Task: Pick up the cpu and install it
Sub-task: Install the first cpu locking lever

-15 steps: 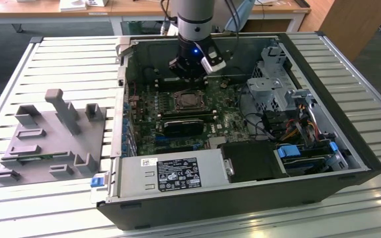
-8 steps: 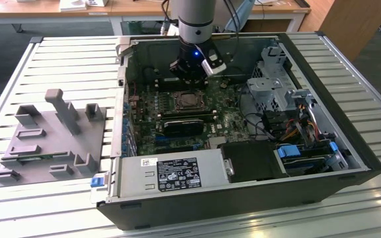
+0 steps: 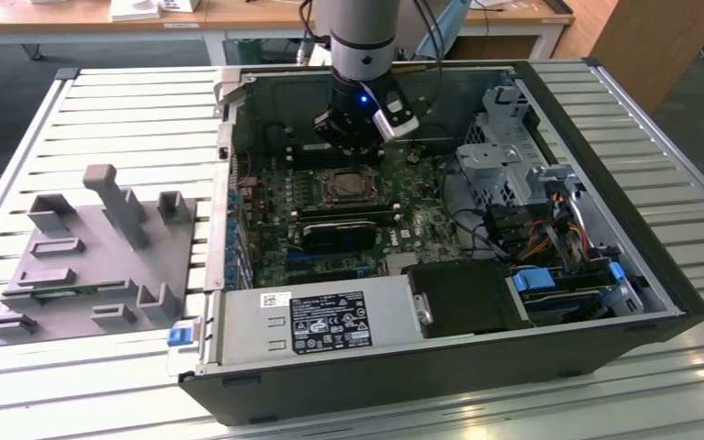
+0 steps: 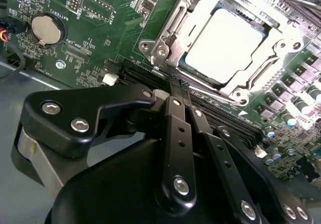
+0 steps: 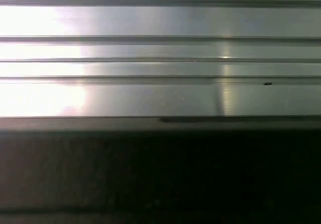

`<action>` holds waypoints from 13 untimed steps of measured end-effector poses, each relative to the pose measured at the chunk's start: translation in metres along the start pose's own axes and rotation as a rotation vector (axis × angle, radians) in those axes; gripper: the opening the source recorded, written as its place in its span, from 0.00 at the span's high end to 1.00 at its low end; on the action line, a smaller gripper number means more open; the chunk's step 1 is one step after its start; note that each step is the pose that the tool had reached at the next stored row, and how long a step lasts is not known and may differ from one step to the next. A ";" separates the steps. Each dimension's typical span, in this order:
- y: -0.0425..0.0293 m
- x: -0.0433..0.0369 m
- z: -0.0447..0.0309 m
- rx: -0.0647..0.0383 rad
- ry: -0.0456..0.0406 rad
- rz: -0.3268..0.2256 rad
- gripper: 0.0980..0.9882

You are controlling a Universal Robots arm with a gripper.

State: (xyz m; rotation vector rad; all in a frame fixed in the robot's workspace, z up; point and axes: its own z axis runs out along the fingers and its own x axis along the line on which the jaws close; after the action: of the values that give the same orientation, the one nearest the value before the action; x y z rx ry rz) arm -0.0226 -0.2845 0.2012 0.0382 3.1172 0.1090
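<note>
Inside the open computer case, which lies on its side on the slatted metal table, the arm's pincer hangs over the green motherboard, just beyond the socket frame as the exterior view shows it. The cpu, its pale metal top plate catching the light, already sits flat within the metal socket frame in the second wrist view, square to the frame's edges and level as far as can be judged. In that same view the pincer has its black fingers pressed together with nothing between them, their tips near the frame's corner and apart from the chip. A coin cell battery sits on the board well to one side. On the exterior view's left, grey plastic fixture blocks rest on the table outside the case. Judged from these views, the seating appears done, and care at this stage means keeping the closed fingers clear of the chip's top and the frame's levers, so nothing nudges the seated part askew.
</note>
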 end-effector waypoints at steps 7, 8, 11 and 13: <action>-0.0001 0.0000 0.0013 0.014 -0.0001 0.000 0.99; -0.0001 0.0000 0.0019 0.017 0.0000 0.000 0.99; 0.0001 -0.0002 0.0042 0.023 -0.0004 -0.001 0.99; 0.0002 -0.0003 0.0050 0.026 0.0002 -0.001 0.99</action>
State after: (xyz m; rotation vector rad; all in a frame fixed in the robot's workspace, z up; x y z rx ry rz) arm -0.0222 -0.2840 0.1962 0.0376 3.1188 0.0692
